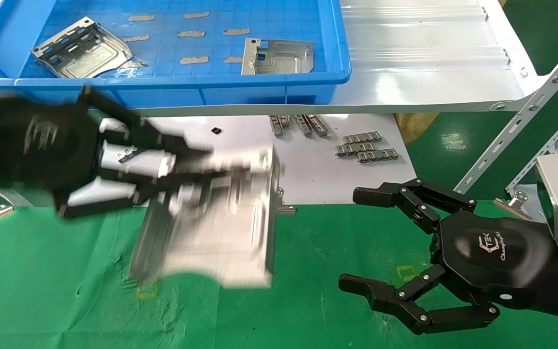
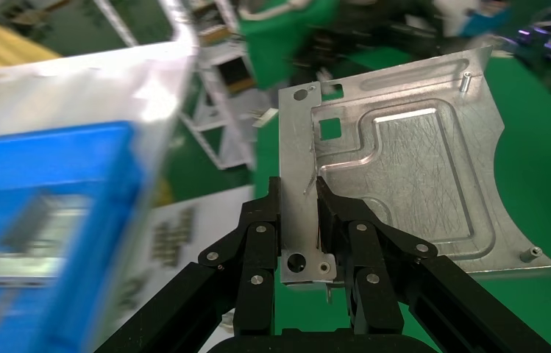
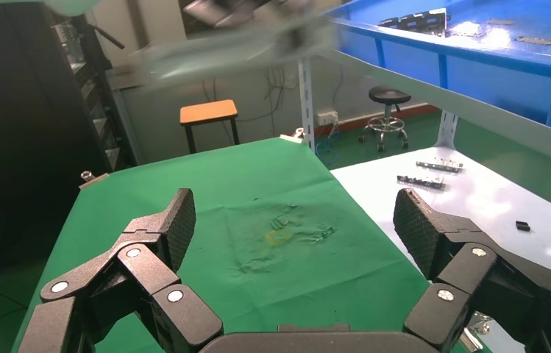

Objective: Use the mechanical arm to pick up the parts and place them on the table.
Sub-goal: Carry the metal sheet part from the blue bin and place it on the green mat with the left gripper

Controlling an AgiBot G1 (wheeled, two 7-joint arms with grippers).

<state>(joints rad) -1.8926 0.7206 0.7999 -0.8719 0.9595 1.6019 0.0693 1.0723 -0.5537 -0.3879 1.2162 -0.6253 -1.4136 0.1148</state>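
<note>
One part (image 2: 397, 169) pinched edge-on between left hand (image 2: 299, 220) fingers, above table (image 1: 66, 271).

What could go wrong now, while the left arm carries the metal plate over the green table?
1. The left gripper pinches the plate only at one narrow edge, so the plate might swing or slip out.
2. The plate hangs above the green table, not resting on it; releasing now would probably drop it askew.
3. The right gripper waits open over the table close by; the carried plate could bump it.
</note>
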